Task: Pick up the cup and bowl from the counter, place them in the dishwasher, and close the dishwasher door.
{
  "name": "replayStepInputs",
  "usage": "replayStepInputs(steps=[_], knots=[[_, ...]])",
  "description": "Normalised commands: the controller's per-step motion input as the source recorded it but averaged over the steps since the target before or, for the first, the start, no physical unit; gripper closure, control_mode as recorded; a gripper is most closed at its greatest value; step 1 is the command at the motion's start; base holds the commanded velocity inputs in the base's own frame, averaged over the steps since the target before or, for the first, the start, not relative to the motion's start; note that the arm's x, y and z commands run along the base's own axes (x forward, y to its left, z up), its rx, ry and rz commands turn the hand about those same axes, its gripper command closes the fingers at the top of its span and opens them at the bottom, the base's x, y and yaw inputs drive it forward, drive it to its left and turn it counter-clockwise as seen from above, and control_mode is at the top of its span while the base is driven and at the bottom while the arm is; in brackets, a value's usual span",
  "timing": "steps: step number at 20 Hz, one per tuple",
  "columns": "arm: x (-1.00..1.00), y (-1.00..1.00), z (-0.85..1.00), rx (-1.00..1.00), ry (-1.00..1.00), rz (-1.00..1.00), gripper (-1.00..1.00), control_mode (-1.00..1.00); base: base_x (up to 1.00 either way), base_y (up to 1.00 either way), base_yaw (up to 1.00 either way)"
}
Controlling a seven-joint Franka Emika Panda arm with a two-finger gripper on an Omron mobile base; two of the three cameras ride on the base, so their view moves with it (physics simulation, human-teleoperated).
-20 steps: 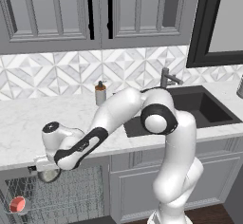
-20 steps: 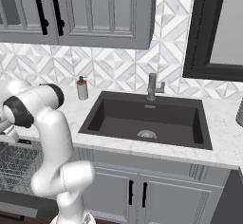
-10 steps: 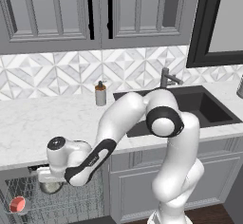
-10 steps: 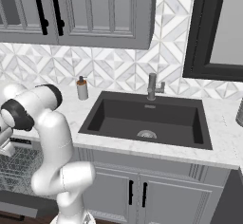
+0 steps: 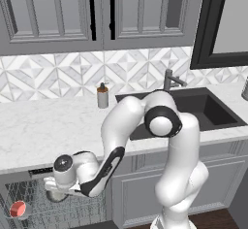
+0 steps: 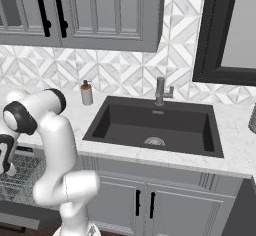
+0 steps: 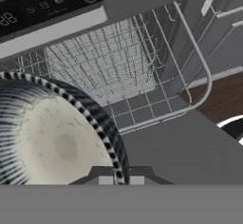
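The bowl (image 7: 57, 142) fills the lower left of my hand view, speckled inside toward the camera, its rim pinched between my fingers. My gripper (image 7: 121, 180) is clamped narrow on that rim. In the left base view the bowl (image 5: 57, 194) sits at the lower left, just over the wire rack (image 5: 43, 206) of the dishwasher (image 7: 52, 4). A second ago my hand was up at the counter (image 5: 43, 131) edge; it has since swung down in front of the open machine. The cup (image 5: 18, 208) already lies in the rack at the far lower left. I judge the bowl is nearly placed: lower, release, then the dishwasher door remains to be shut.
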Motion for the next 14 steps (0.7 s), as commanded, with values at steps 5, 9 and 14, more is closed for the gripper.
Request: replayStepInputs(steps=[5,9,14], knots=[[0.11,0.03,-0.20,0.00,0.05,-0.08,1.00,-1.00,0.00,0.00,0.00],[0.27,0.00,-0.08,0.00,0.06,-0.02,1.00,-1.00,0.00,0.00,0.00],[0.20,0.00,-0.28,-0.06,0.12,0.00,1.00,-1.00,0.00,0.00,0.00]])
